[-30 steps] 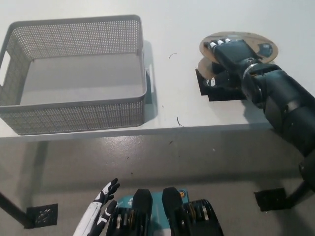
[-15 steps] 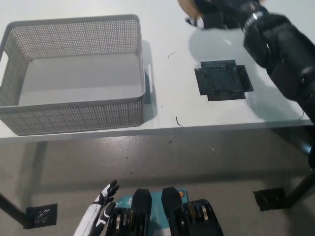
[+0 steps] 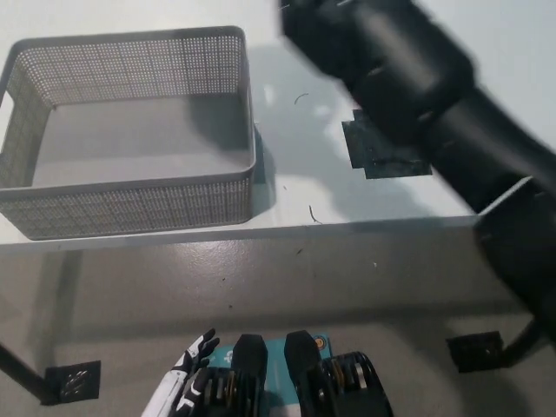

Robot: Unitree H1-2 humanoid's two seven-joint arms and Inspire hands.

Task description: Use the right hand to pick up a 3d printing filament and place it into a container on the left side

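Right hand out of frame past the top edge, so grip state and contents cannot be told; only the black right arm (image 3: 417, 95) visible, blurred, running diagonally from the lower right up to the top middle, above the table (image 3: 287, 187). Filament spool not visible anywhere in this view. Under the arm, black square mat (image 3: 382, 155) flat on the table, partly covered by the arm, nothing visible on its exposed part. Left of the mat, across a strip of bare table, grey mesh basket (image 3: 130, 204) sitting upright near the front table edge, inside empty, arm shadow falling over its right part. Couple of thin dark scraps on the table between basket and mat. Left hand (image 3: 193, 369) white with dark fingers, low at the bottom left beside the body, below table level, fingers spread apart, holding nothing. Grey floor (image 3: 261, 287) under the table.
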